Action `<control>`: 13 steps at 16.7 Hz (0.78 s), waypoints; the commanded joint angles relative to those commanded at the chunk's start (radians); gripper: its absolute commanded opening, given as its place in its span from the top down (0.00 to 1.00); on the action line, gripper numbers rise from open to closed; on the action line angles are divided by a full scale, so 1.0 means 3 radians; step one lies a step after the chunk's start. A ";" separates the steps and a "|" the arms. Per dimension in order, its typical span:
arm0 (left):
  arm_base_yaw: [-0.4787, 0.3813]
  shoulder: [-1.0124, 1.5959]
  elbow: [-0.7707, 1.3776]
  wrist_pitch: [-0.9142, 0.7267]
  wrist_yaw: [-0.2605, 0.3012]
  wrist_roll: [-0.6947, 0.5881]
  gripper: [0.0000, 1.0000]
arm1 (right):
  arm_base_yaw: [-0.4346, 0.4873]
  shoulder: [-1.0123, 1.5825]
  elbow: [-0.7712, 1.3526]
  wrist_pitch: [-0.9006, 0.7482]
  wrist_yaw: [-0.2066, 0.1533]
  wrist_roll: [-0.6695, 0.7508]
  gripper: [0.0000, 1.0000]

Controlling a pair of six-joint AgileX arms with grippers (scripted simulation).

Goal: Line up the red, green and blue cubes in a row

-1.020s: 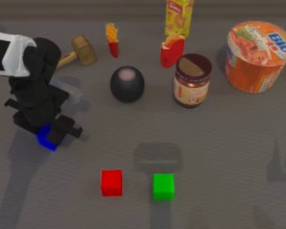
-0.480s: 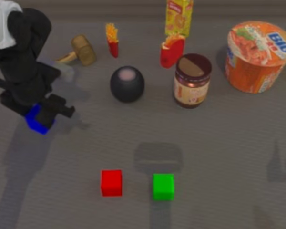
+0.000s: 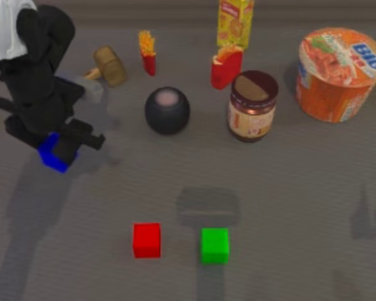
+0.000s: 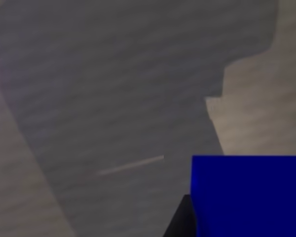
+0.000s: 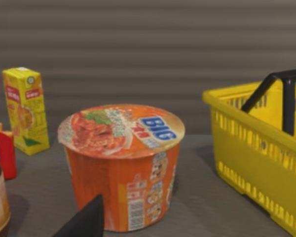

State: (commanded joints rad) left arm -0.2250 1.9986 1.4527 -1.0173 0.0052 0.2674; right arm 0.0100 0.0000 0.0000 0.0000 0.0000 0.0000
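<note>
My left gripper (image 3: 56, 147) is shut on the blue cube (image 3: 51, 155) and holds it above the table at the left side. In the left wrist view the blue cube (image 4: 249, 195) fills the corner, pressed against one dark finger (image 4: 180, 222). The red cube (image 3: 146, 240) and the green cube (image 3: 214, 245) sit side by side near the front of the table, a cube's width or so apart. My right arm is parked outside the top view. Only a dark part of its gripper (image 5: 86, 219) shows in the right wrist view.
At the back stand a wooden hammer (image 3: 106, 66), two fries cartons (image 3: 149, 55) (image 3: 226, 66), a juice box (image 3: 234, 22), a black ball (image 3: 167, 110), a jar (image 3: 252, 105) and a noodle cup (image 3: 338, 72). A yellow basket (image 5: 261, 148) stands beside the cup.
My left gripper has carried the blue cube up and toward the far left, then drifted slightly back right. The red and green cubes have not moved.
</note>
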 joint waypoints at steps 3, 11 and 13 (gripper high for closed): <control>-0.0302 0.0184 0.0289 -0.0135 -0.0004 -0.0412 1.00 | 0.0000 0.0000 0.0000 0.0000 0.0000 0.0000 0.00; -0.1636 0.0855 0.1392 -0.0688 -0.0019 -0.2729 1.00 | 0.0000 0.0000 0.0000 0.0000 0.0000 0.0000 0.00; -0.1977 0.0987 0.1654 -0.0808 -0.0024 -0.3302 1.00 | 0.0000 0.0000 0.0000 0.0000 0.0000 0.0000 0.00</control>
State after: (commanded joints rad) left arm -0.8181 2.2947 1.9491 -1.2596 -0.0021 -0.7233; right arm 0.0100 0.0000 0.0000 0.0000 0.0000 0.0000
